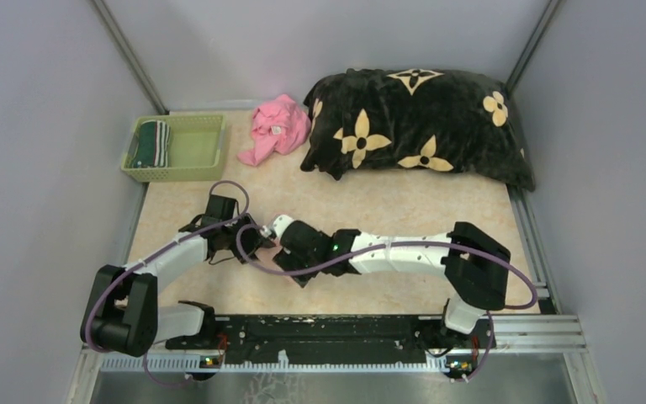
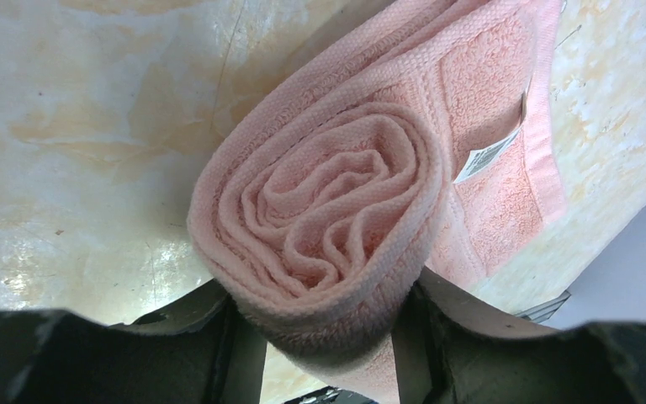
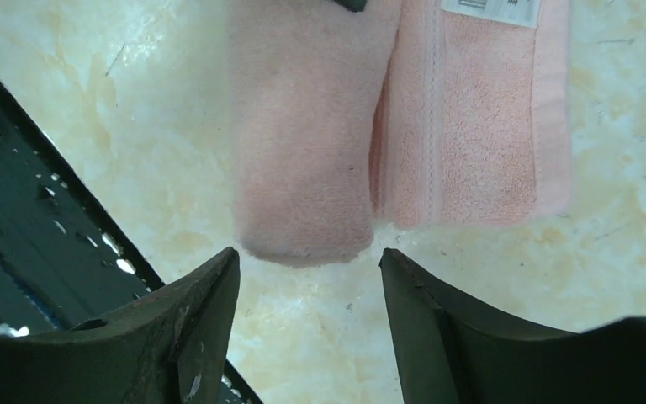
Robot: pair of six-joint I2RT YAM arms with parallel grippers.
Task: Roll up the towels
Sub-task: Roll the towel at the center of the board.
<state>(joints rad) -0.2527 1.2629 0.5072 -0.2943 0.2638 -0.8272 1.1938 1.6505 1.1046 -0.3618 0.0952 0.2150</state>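
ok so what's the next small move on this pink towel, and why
Probably bring the right pincer forward and close it on the near end of the roll. It stands open, just short of that end, while the left pincer grips the other end. A flat tail lies unrolled beside the roll, so both ends likely need holding to turn it further.

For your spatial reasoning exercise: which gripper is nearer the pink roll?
Left. The left gripper clasps the pink roll in its jaws; the right gripper stands open just off its end.
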